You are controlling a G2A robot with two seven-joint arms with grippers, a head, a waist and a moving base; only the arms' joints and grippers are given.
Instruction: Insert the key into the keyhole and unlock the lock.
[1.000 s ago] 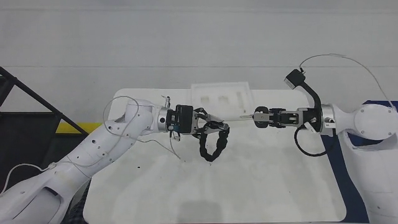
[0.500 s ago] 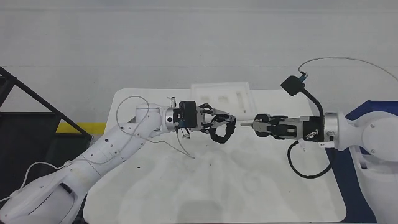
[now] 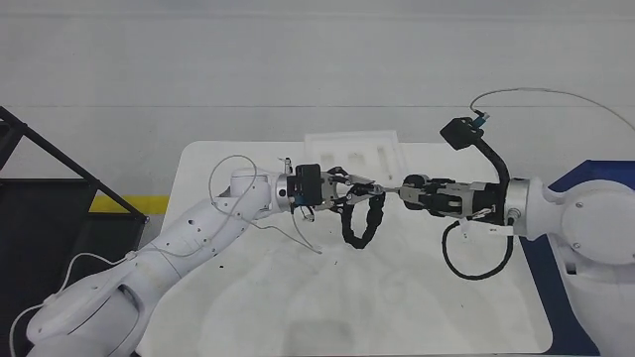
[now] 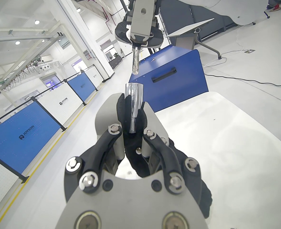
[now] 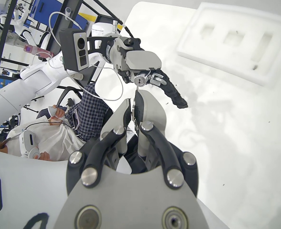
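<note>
Left pincer point(image 4: 133, 114) is clamped narrow on the chrome barrel of the lock point(image 4: 133, 96), with the barrel's end poking out past its tips toward the other arm. Right pincer point(image 5: 132, 107) is pinched tight on the key point(image 4: 135, 60), blade out ahead of its tips. The two sit nose to nose in the air above the desk point(image 3: 417, 297). In the left wrist view the key's tip sits just ahead of the barrel's end with a sliver of gap between them, roughly in line and not entered. In the right wrist view the keyhole point(image 5: 139, 80) faces the right pincer, just beyond its tips, slot showing. The lock's black cable point(image 3: 361, 230) droops in a loop beneath the left pincer; cannot tell whether it brushes the desk. Beyond both pincers, near the far edge of the desk, lies a white foam tray point(image 5: 226, 17).

Progress, as judged: both parts are picked up, lifted and lined up, so the early work looks done. Left to do: close the gap, seat the blade in the slot, turn it, and free the cable end. None of that shows yet. The approach looks fussy, since a slight tilt would put the tip on the barrel's face instead of in the slot.

Count: two pincers, both occupied; one key; one lock with one cable; one foam tray with three shallow recesses; one desk.
</note>
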